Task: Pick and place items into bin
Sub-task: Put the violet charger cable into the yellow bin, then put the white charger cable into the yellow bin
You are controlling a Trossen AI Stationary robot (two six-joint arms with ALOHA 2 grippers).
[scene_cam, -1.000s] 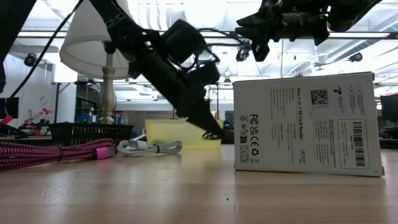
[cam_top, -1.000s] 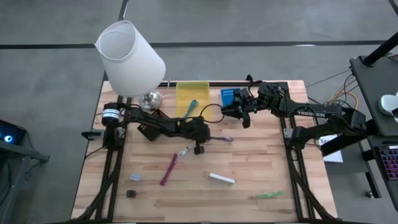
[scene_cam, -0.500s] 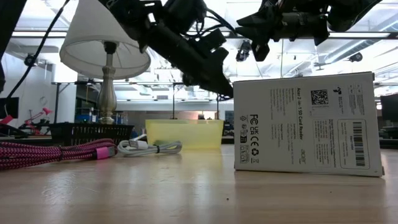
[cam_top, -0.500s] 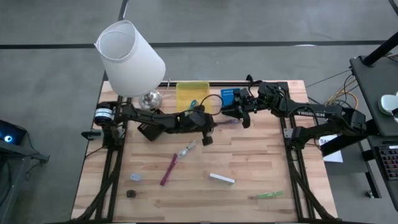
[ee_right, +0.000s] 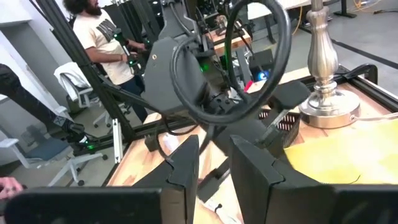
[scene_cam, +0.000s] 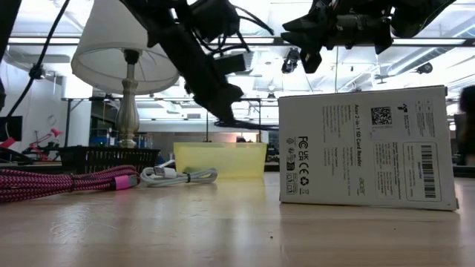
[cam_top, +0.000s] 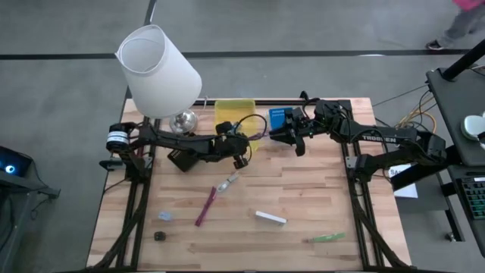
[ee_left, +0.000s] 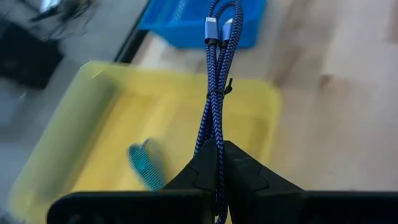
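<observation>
— Where does your left end effector (ee_left: 214,148) stand?

— Over the near corner of the bin (ee_left: 81,106), raised off the surface (cam_top: 303,189). Its fingers are pinched tight on a purple-blue braided cord (ee_left: 217,81), folded double, with the silver plug ends pointing away from the wrist towards the blue box (ee_left: 186,25).

— And the bin?

— It lies at the far edge of your surface, between the lamp (cam_top: 159,72) and the blue box. One teal braided cable lies inside it (blurred in the wrist view, but clearly within the walls).

— The right arm?

— Your right end effector (cam_top: 292,135) hangs above the blue box, beside the bin. Its fingers are parted by a narrow gap and hold nothing.

— What lies loose?

— The white-grey bundled cable, magenta braided cable, white bar (cam_top: 270,218) and green strip (cam_top: 327,237) lie on the surface, well apart from the bin. The grey bit (cam_top: 165,216) and black bit (cam_top: 159,236) lie near the left front corner.
</observation>
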